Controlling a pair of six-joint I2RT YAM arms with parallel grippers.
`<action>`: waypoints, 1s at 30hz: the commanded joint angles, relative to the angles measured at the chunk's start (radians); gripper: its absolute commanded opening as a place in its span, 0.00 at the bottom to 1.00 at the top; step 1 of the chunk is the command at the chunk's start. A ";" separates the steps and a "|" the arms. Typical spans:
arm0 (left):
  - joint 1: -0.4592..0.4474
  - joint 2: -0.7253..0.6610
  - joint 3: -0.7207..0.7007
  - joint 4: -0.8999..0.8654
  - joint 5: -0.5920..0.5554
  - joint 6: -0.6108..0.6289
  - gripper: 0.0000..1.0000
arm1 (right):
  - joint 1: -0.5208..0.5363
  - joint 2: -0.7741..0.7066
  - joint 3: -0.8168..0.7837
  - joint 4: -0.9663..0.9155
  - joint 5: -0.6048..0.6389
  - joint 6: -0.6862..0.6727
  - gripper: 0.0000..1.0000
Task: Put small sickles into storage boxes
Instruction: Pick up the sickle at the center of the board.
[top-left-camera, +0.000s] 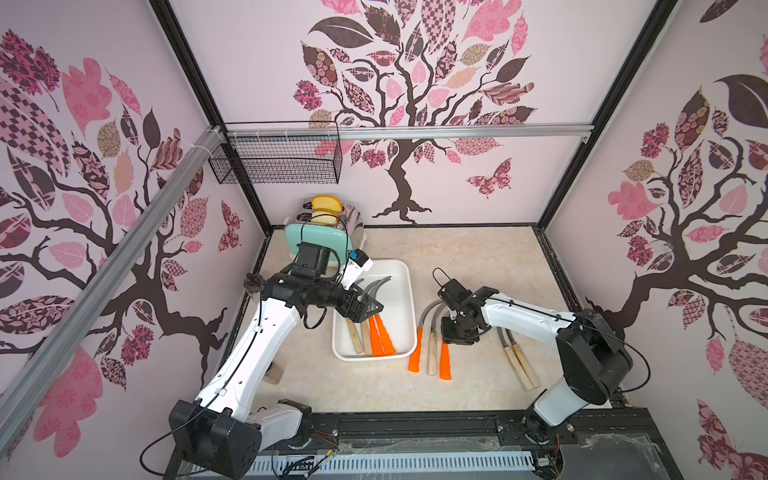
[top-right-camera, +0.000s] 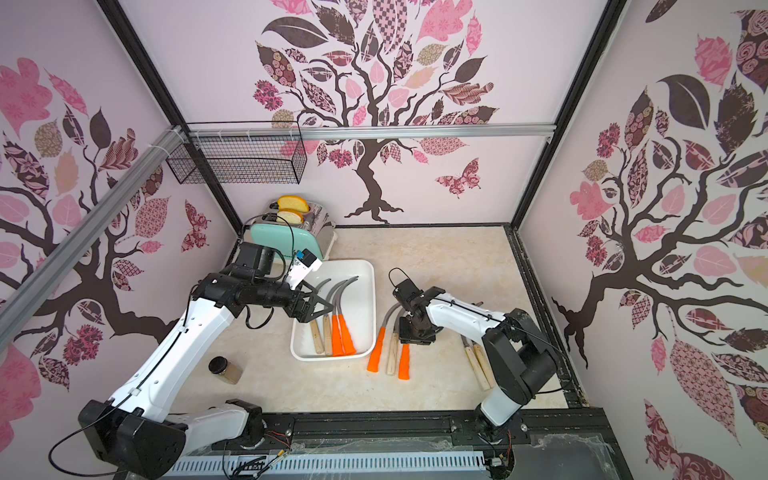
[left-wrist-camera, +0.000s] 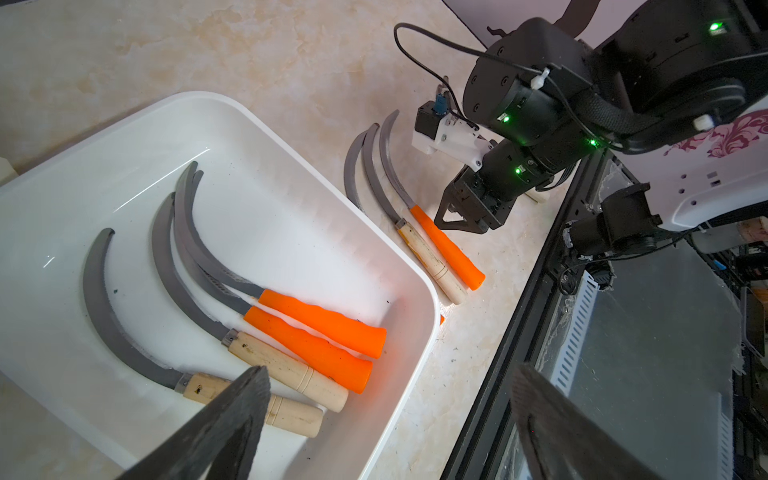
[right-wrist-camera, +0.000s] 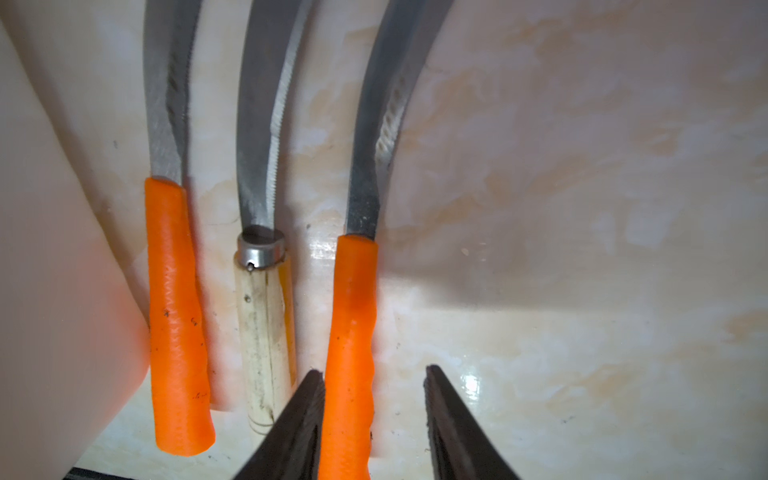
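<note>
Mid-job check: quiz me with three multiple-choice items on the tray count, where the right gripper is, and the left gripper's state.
1. Sickles in the tray: A two; B six; C four.
2. Right gripper is: A over the tray; B astride an orange handle on the table; C at the toaster.
3. Left gripper: A open, empty; B shut on a sickle; C shut, empty.
Key: C, two orange, two wooden; B, fingers flank the handle; A, fingers wide apart, nothing between.
</note>
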 joint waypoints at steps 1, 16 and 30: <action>-0.008 0.007 -0.006 -0.008 0.009 0.028 0.94 | 0.008 0.014 -0.005 -0.001 0.010 0.012 0.43; -0.008 0.013 0.009 0.009 -0.010 0.017 0.94 | 0.032 0.049 -0.012 -0.010 0.020 0.009 0.43; -0.009 0.000 0.018 0.009 -0.017 0.016 0.94 | 0.037 0.091 0.021 -0.040 0.043 -0.010 0.43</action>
